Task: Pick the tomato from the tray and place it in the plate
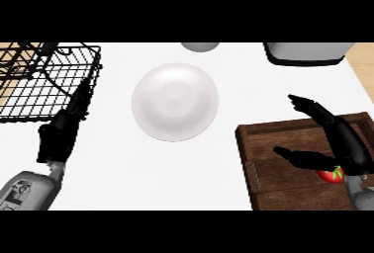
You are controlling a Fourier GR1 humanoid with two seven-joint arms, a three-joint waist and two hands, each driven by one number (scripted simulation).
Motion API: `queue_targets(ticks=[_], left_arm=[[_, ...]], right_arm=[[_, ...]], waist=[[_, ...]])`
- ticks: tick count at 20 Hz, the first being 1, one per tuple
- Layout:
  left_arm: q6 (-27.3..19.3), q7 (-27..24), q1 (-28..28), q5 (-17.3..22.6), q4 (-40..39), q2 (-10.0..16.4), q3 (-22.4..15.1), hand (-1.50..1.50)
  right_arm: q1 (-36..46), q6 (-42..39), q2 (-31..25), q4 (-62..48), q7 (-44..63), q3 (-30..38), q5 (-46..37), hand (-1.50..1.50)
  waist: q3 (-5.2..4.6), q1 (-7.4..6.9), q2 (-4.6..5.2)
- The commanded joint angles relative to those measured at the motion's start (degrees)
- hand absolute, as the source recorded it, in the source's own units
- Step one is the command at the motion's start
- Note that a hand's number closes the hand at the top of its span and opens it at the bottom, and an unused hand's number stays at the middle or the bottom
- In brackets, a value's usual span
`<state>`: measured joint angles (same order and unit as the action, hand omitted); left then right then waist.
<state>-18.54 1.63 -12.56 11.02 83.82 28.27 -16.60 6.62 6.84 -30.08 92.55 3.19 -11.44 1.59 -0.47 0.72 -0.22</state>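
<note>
A red tomato (332, 174) with a green stem lies on the brown wooden tray (281, 148) at the lower right, partly hidden under my right hand (349, 148). That hand hovers over the tray with fingers straight and the thumb spread out to the left, so it is open and nothing is held. A white plate (175, 102) sits in the middle of the counter, left of the tray. My left hand (62, 131) rests open at the left, fingers pointing up along the edge of the wire rack.
A black wire dish rack (44, 79) fills the upper left. A grey appliance (306, 53) stands at the top right, and a small grey round object (199, 46) shows at the top edge above the plate.
</note>
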Motion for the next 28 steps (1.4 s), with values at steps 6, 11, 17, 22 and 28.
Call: queue_targets(ticks=[6,11,17,22,28], left_arm=[[6.5,0.7,-3.7,3.3,-5.6,-1.2,5.0,0.00],[3.9,1.7,-2.1,0.0,-3.4,-4.2,2.1,0.00],[2.5,2.0,-2.5,-1.1,-4.0,-5.5,2.7,0.00],[3.6,2.1,-2.5,-1.3,-3.7,-5.2,3.4,0.00],[5.0,0.9,-2.6,-2.9,-4.7,-6.7,4.8,0.00]], right_arm=[[-14.3,9.6,2.8,1.4,-12.5,-2.6,-13.0,-1.50],[-21.1,13.2,-2.2,14.1,-10.5,3.1,-15.3,-1.50],[-20.7,-2.0,-18.4,19.2,7.5,10.8,-13.2,-1.50],[-21.3,-12.4,-24.6,26.5,21.1,12.2,-9.2,-1.50],[-17.9,-18.9,-22.7,21.3,24.7,11.3,-10.7,-1.50]], waist=[[0.44,0.06,0.19],[0.43,0.49,-0.09],[0.33,0.34,0.06],[0.35,-0.04,0.02],[0.45,-0.63,0.20]])
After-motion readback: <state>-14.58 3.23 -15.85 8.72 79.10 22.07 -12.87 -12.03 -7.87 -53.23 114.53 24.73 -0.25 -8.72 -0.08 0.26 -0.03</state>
